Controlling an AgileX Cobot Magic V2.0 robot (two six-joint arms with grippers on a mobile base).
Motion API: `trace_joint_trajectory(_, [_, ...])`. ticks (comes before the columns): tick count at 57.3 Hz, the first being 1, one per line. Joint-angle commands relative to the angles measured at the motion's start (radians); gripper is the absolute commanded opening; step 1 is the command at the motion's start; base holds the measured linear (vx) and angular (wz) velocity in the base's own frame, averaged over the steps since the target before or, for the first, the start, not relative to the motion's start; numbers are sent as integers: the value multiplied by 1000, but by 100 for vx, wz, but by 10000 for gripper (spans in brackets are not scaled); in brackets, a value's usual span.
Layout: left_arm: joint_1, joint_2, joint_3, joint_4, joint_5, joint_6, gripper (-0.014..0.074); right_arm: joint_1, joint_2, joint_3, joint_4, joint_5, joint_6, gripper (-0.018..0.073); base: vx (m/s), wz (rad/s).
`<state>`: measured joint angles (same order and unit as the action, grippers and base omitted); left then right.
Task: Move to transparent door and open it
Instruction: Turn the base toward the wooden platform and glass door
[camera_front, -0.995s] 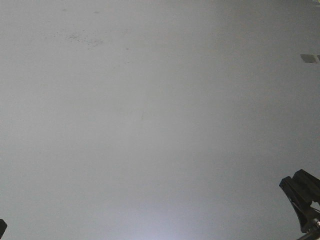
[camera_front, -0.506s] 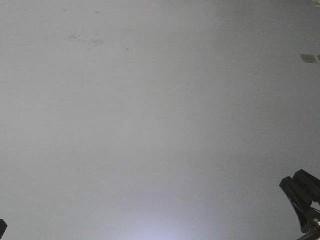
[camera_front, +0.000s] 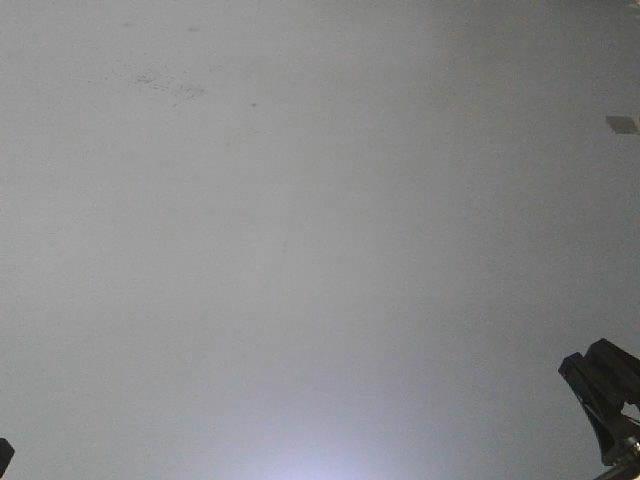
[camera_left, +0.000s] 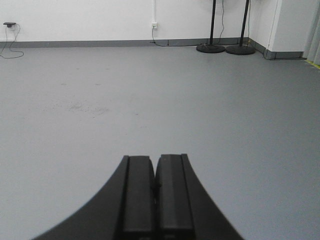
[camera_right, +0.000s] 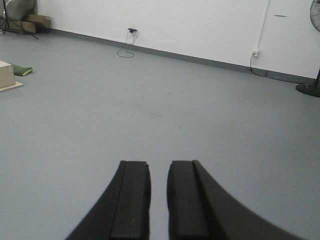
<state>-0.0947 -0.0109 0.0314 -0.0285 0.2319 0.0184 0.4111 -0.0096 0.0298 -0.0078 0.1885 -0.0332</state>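
Left wrist view: the left gripper (camera_left: 155, 161) has its two black fingers (camera_left: 139, 195) pressed flat together with no gap. It holds nothing and touches nothing, and it hangs over the bare grey floor (camera_left: 150, 90). Faint scuff marks (camera_left: 80, 107) lie on the floor ahead of it. At the floor's far edge stands a white wall (camera_left: 100, 15) with a wall socket (camera_left: 154, 25), and two round black stand bases (camera_left: 210, 48) sit side by side near the far right corner.

Right wrist view: the right gripper (camera_right: 158, 167) has its jaws parted by a narrow slit through which the floor shows. Nothing is between them. A cable (camera_right: 127, 47) trails down from the wall at the far edge of the floor. A pale box (camera_right: 7, 75) and a green object (camera_right: 23, 70) lie just beside each other at the left edge.

Front-facing view: only floor fills the field, with the scuff marks at upper left and a small dark grey patch (camera_front: 621, 124) at the right edge. The right gripper shows at the lower right corner, and a sliver of the left gripper at the lower left.

The transparent door is out of view in all three cameras, so its place cannot be told.
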Motion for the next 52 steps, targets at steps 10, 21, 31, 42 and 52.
trace_joint_trajectory(10, [-5, -14, 12, -3, -79, -6, -6, -5, -18, 4, -4, -81, -4, 217, 25, 7])
trace_joint_trajectory(21, [-5, -14, 12, -3, -79, -6, -6, -5, -18, 4, -4, -81, -4, 217, 30, 13])
trace_joint_trajectory(31, [-5, -14, 12, -3, -79, -6, -6, -5, -16, 4, -4, -81, -4, 217, 36, 16])
trace_joint_trajectory(42, [-5, -14, 12, -3, -78, -6, -6, -5, -16, 4, -4, -81, -4, 217, 39, 31])
trace_joint_trajectory(52, [-5, -14, 12, -3, -78, -6, -6, -5, -16, 4, -4, -81, -4, 217, 41, 42])
